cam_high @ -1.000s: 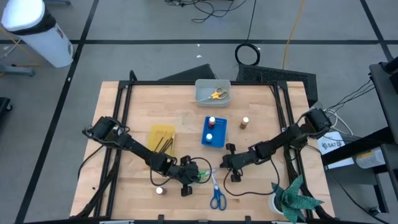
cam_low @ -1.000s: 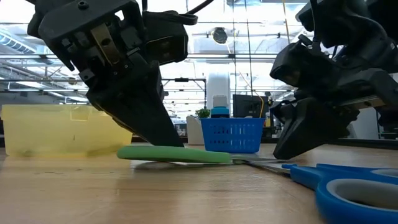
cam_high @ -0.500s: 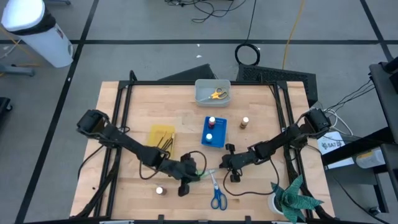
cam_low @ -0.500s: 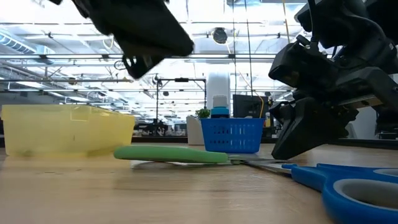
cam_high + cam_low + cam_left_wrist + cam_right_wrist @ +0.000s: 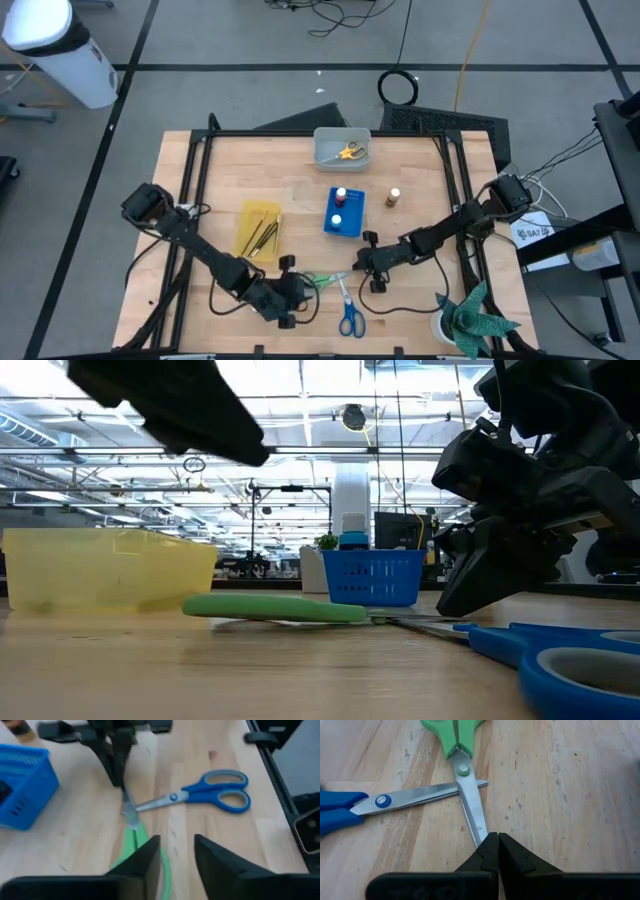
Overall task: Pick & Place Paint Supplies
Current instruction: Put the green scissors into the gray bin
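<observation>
The green scissors (image 5: 325, 280) lie flat on the table with their blades shut. Their blades cross over the shut blades of the blue scissors (image 5: 350, 316). My left gripper (image 5: 176, 857) hangs open above the table just left of the green handles (image 5: 131, 846) and touches nothing; it also shows in the high view (image 5: 298, 292). My right gripper (image 5: 497, 842) is shut at the tip of the green scissors' blades. The yellow scissors (image 5: 350, 152) lie in the grey bin (image 5: 325, 158). My right gripper has its shut fingertips (image 5: 490, 847) against the tip of the green scissors' blades (image 5: 480, 834). It comes slanting down from the table's right, roughly in line with the blades. The scissors lie flat on the table.
A blue tray (image 5: 355, 225) mid-table holds a white-topped red bottle (image 5: 340, 193) and a white-topped bottle (image 5: 337, 220). A white-topped brown bottle (image 5: 394, 197) stands to its right. The yellow tray (image 5: 250, 215) holds dark brushes (image 5: 265, 235). A green plant (image 5: 470, 318) is at the near right corner.
My left gripper has come up off the green scissors' handles and drawn back toward the table's near left. The green scissors stay flat on the table, and my right gripper has kept still at their blade tip.
</observation>
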Robot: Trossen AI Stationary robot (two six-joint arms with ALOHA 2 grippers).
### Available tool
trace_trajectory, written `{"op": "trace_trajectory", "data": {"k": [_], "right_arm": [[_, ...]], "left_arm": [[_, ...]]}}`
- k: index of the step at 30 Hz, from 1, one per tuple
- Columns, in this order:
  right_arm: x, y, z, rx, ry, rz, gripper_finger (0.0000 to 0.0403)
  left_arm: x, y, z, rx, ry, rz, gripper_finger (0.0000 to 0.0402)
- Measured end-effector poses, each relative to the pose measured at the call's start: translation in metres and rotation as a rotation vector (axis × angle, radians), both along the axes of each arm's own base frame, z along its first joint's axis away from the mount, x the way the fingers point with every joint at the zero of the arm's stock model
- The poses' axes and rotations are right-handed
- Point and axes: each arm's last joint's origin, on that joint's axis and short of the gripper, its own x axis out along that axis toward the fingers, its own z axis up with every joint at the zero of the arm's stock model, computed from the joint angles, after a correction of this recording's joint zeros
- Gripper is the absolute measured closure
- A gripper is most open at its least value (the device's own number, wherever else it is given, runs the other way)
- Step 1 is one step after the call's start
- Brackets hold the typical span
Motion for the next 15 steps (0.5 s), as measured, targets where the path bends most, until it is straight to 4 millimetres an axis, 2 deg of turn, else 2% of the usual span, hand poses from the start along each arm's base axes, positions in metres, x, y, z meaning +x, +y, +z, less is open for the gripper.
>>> {"op": "trace_trajectory", "data": {"k": [4,7,11,15], "right_arm": [[0.000,0.000,0.000,0.004,0.001,-0.004,0.0403],[0.000,0.000,0.000,0.004,0.001,-0.004,0.0403],[0.000,0.000,0.000,0.006,0.001,-0.007,0.0403],[0.000,0.000,0.000,0.006,0.000,-0.007,0.0403]], "left_arm": [[0.003,-0.002,-0.016,0.031,0.048,-0.034,0.0214],[0.006,-0.005,-0.031,0.087,0.072,-0.065,0.0190],[0.008,-0.007,-0.049,0.135,0.117,-0.081,0.0185],[0.009,-0.006,-0.062,0.188,0.149,-0.081,0.0198]]}}
